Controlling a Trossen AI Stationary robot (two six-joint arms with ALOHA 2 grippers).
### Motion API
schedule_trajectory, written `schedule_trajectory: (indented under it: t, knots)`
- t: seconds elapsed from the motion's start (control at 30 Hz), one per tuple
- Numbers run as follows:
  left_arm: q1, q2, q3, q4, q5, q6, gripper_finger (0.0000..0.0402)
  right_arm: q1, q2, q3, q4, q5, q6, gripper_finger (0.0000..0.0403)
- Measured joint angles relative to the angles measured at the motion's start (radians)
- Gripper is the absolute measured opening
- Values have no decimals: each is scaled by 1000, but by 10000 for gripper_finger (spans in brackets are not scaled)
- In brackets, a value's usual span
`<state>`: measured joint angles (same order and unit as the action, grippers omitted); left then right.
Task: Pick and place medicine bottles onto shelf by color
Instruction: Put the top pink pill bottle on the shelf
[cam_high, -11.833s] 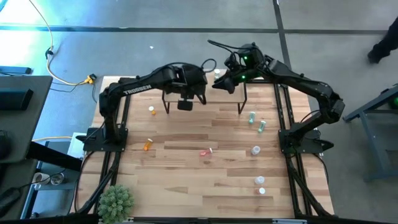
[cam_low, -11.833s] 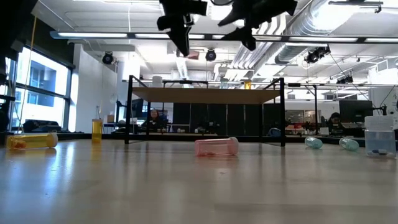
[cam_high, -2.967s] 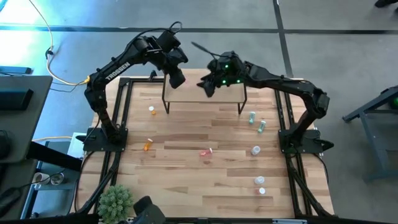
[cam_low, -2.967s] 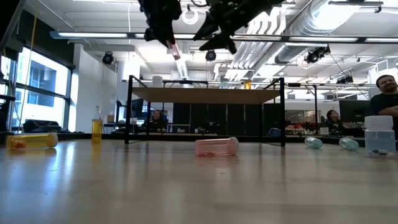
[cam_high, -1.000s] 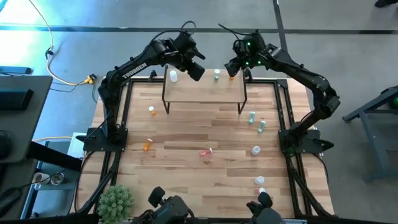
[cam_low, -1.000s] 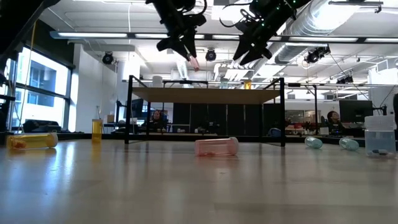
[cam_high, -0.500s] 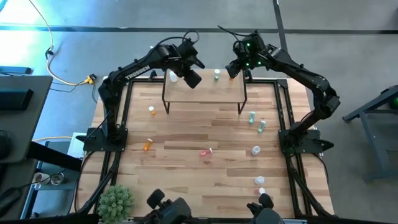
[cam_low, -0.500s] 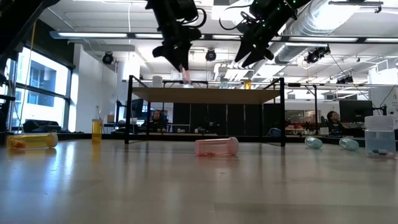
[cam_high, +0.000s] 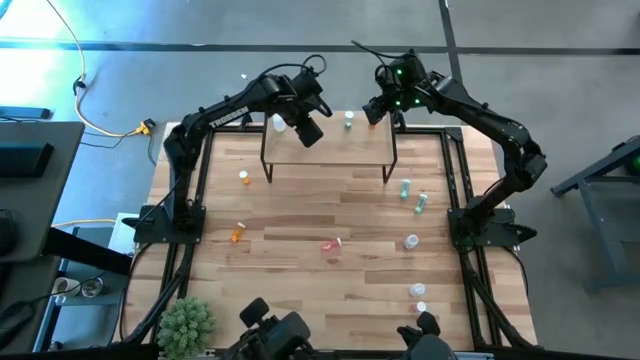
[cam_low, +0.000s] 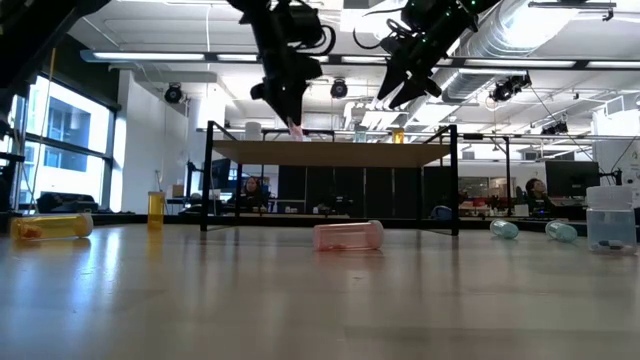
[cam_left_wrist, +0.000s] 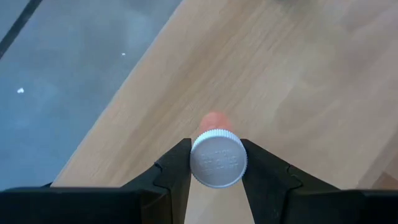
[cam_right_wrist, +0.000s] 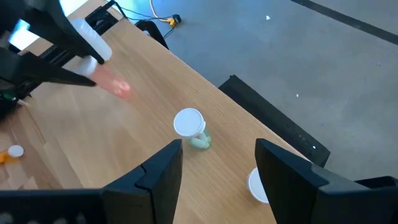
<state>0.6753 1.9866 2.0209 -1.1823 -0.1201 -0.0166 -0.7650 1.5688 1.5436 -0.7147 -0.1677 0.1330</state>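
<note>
Near edge of the light wooden tabletop (cam_high: 300, 290): green spiky plant (cam_high: 187, 322) at the left corner; two clear white-capped vials (cam_high: 418, 291) on the right side, a third clear one (cam_high: 411, 241) a little farther in; pink translucent vial (cam_high: 331, 243) lying on its side mid-table; orange vial (cam_high: 238, 233) lying left of it, a second orange vial (cam_high: 244, 177) standing beyond.

Two green vials (cam_high: 412, 194) lie right of the shelf legs, still unsorted.

Small raised light-wood shelf on black legs (cam_high: 330, 148) at the far side; on it a white vial (cam_high: 279, 122) at the left, a green vial (cam_high: 348, 121) upright toward the right, an orange one at the far right.

Left pincer (cam_left_wrist: 215, 163) over the shelf, clenched on a pink-red white-capped vial (cam_left_wrist: 217, 155), the vial close to the board or touching it, cannot tell which; not yet released.

Right pincer (cam_right_wrist: 217, 168) hovers spread and empty just above the orange vial at the shelf's far right.

Judgement: early third of the job; three placed, one being set, eight left on the tabletop.
</note>
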Motion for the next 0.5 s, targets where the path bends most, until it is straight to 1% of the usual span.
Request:
schedule_trajectory:
  t: [0.2,0.5]
  knots:
    - [1,16,0,3,3,31,117,0,0,0,0,0,46,193]
    - [5,18,0,14,5,81,117,2,0,0,0,0,50,193]
